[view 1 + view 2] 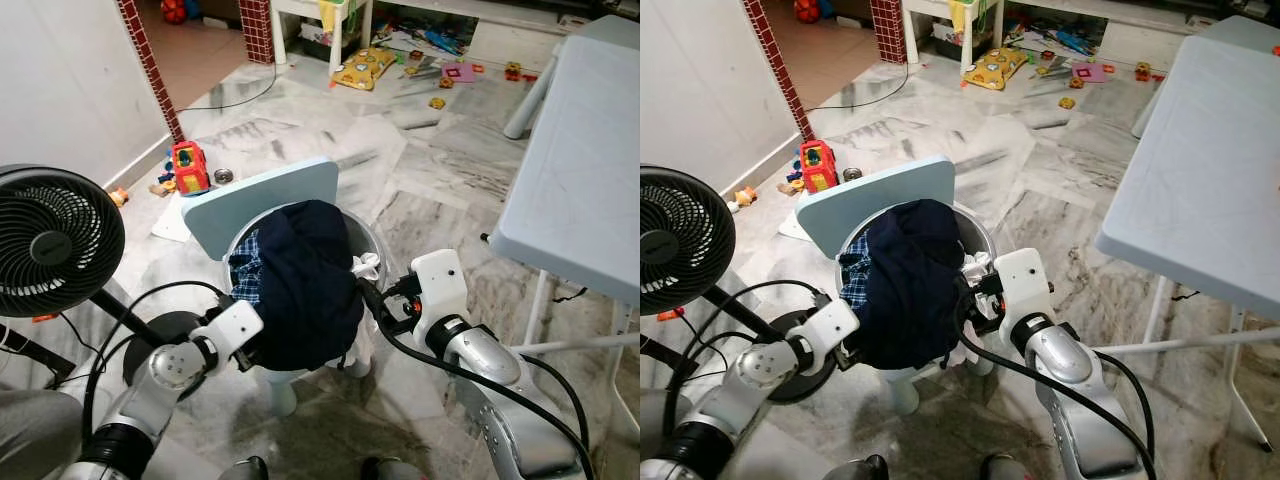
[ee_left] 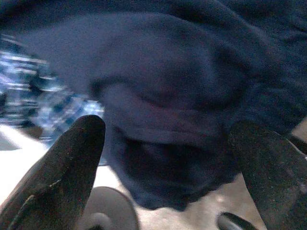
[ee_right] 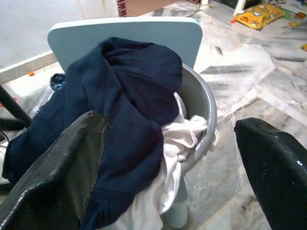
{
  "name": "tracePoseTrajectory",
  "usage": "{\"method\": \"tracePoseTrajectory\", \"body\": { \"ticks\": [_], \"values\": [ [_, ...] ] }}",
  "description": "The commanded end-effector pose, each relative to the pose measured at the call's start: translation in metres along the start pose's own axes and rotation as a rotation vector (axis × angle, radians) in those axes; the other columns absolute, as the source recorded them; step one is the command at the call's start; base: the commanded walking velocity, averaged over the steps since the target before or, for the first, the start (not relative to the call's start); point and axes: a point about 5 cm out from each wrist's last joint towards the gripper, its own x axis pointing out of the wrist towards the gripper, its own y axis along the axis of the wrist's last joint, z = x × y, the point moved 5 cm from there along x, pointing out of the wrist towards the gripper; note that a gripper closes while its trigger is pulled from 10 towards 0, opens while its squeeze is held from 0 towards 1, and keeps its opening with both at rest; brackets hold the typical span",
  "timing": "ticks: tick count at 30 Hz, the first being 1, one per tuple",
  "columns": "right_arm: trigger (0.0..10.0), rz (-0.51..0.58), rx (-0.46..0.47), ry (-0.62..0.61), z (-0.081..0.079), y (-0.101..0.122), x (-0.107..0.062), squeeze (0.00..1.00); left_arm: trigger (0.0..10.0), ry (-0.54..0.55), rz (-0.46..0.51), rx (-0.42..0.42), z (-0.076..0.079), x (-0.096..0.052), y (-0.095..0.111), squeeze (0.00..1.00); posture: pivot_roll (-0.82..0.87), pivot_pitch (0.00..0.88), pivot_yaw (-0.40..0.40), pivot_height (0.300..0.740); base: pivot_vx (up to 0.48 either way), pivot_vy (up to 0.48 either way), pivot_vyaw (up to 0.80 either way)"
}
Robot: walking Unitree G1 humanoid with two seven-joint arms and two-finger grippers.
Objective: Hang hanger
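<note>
No hanger was plain to me; if one was there, it lay hidden under the dark navy garment [image 1: 305, 280] heaped over the grey basin [image 3: 199, 103] on the pale blue chair [image 1: 262, 205]. A checked cloth [image 1: 247, 268] showed at the heap's left side, white laundry [image 3: 180, 139] at its right.

The heap sat straight ahead, between my arms. My left gripper [image 2: 168, 158] was hard against the navy cloth low on its left side, fingers [image 2: 62, 172] spread and holding nothing. My right gripper [image 3: 168, 158] stood just beside the basin's right rim, likewise spread wide and empty. I judged the left nearer the cloth, so lifting it aside fell to that arm.
</note>
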Motion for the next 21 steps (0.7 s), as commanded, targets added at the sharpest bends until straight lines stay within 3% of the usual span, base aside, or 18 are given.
{"method": "tracePoseTrajectory", "body": {
  "ticks": [1,11,21],
  "values": [
    [10.0,-0.004,-0.004,-0.009,0.001,0.001,-0.003,0.0,0.4,-0.033,-0.035,-0.006,0.005,0.001,-0.007,0.0,-0.19,0.233,0.035,0.74,0.0,0.0,0.0],
    [10.0,-0.016,-0.001,-0.011,0.0,0.001,-0.007,0.0,0.0,-0.03,-0.044,-0.076,0.004,0.009,-0.008,0.0,-0.2,0.249,0.036,0.74,0.0,0.0,0.0],
    [10.0,-0.024,-0.001,-0.015,0.0,0.001,-0.008,0.0,0.0,0.11,0.003,-0.106,-0.021,0.011,0.002,0.0,-0.21,0.239,0.04,0.74,0.0,0.0,0.0]
  ]
}}
